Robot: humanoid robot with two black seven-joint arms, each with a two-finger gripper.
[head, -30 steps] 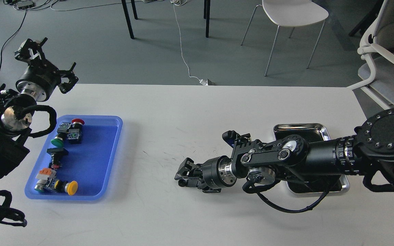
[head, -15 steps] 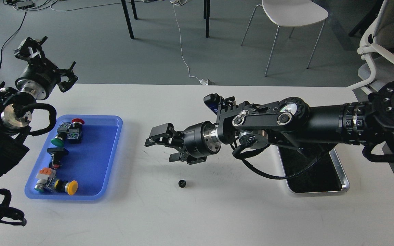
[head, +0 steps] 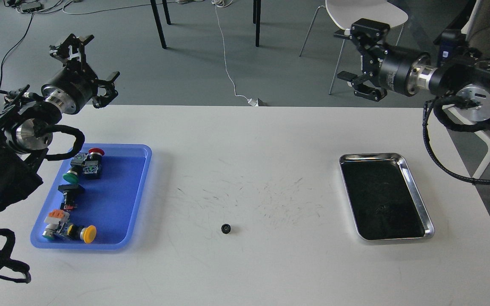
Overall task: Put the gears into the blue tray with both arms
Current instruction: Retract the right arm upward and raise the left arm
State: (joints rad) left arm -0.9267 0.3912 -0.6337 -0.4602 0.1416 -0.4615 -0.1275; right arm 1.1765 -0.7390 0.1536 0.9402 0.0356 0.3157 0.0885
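- One gear (head: pixel 226 228) lies flat on the white table (head: pixel 270 140), loose, nothing touching it.
- The gear is well below and left of the right gripper's jaws, and well below and right of the left gripper's jaws; roughly between the two trays, nearer the blue one.
- Blue tray (head: pixel 144 170) sits just below the left jaws. It holds only push-button switches (head: pixel 84 163), with red, green and yellow caps. No gear visible inside it.
- Steel tray (head: pixel 415 193) is below the right jaws and looks empty, dark inside. No more gears seen anywhere on the table.
- Left gripper (head: pixel 85 63): raised at the far table edge, fingers spread wide, holding nothing.
- Right gripper (head: pixel 357 59): high over the floor beyond the far table edge, fingers clearly apart, holding nothing.
- Progress, judged: no gear is in the blue tray, so the placing is not done. The one visible gear is parked mid-table, looks like a handover spot.
- Left to do, judged: the left arm reaches down and right to the gear, pinches it and drops it in the blue tray.
- Risk: the gear is tiny and flat, easy to miss or flick away.
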